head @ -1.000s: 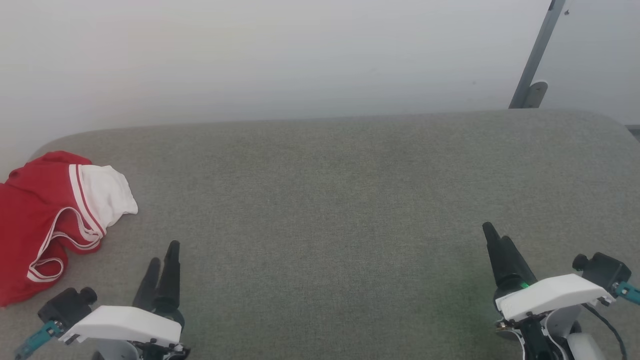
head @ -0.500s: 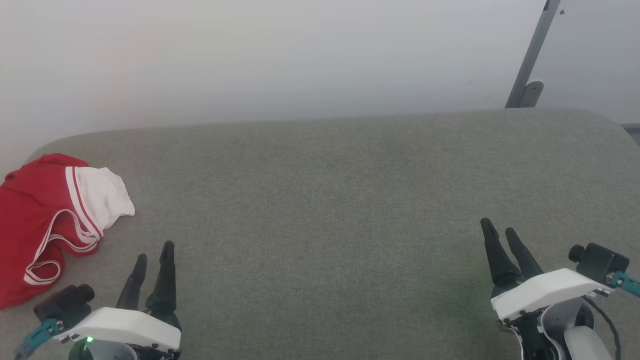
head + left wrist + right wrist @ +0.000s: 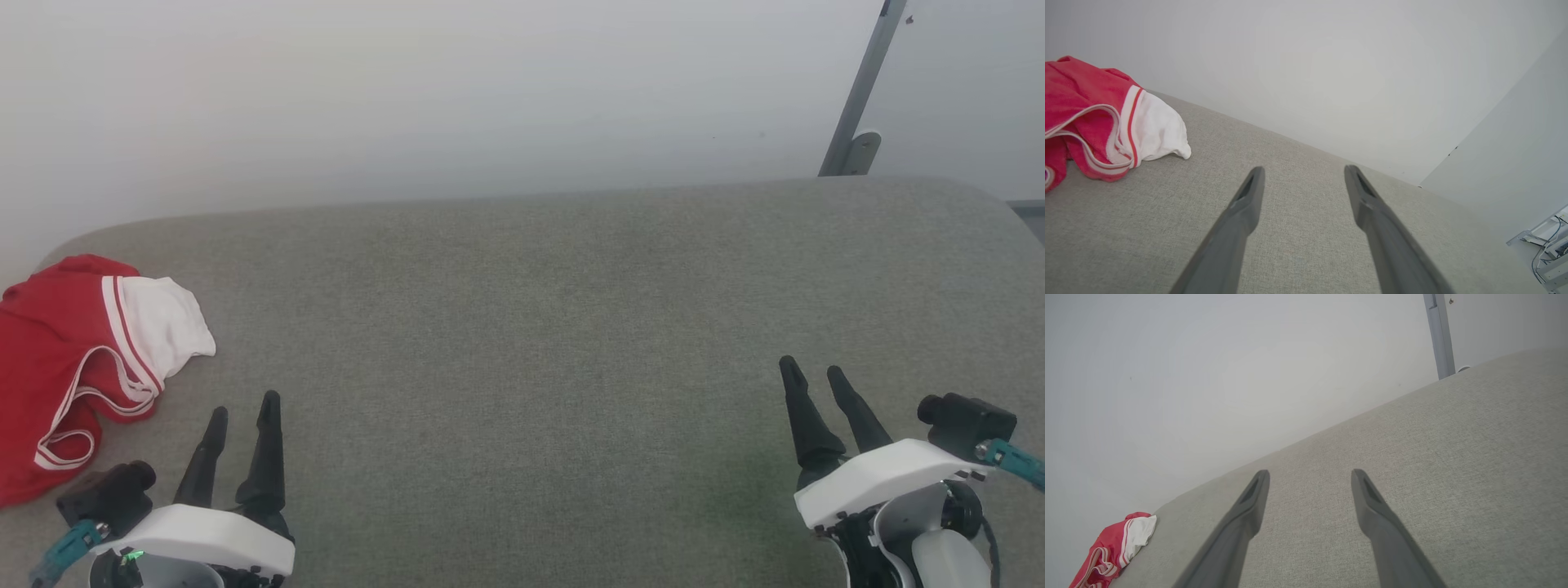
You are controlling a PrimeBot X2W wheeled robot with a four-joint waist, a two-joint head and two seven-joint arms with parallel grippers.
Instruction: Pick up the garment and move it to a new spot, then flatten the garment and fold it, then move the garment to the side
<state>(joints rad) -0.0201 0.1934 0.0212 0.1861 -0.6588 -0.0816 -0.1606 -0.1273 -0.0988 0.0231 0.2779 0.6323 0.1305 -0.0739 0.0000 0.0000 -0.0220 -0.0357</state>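
While both arms sit low over the grey woven-fabric surface, garment lies crumpled at its left end: soft red cloth, white sleeve, striped trim | left gripper fingers parted, empty, garment near, ahead-left, not touching | right gripper parted, empty, well apart from garment

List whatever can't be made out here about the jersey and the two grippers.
- The garment: the head view's left edge cuts off its left side. It lies crumpled, so its own folds hide any front print.
- In the right wrist view the garment is small and cut by the bottom edge.
- The left gripper and the right gripper are open, and their fingertips do not touch the grey fabric surface.
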